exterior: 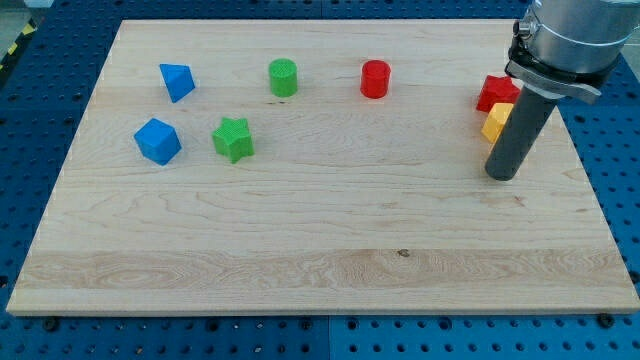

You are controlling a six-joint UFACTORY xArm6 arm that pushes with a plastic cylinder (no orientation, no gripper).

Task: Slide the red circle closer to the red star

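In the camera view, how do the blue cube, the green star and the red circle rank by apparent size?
1. blue cube and green star: look about alike, so unranked.
2. red circle: smallest, though it lies farther up the view, so partly distance.

Wooden board (300, 230) holds green cylinder (283, 77), green star (234, 139), blue triangle (177, 81), blue cube (158, 141), yellow block (496, 121).

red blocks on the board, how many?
2. The red circle sits top centre-right; the red star is at the right, partly hidden behind the rod, above a yellow block. More hidden ones seem unlikely.
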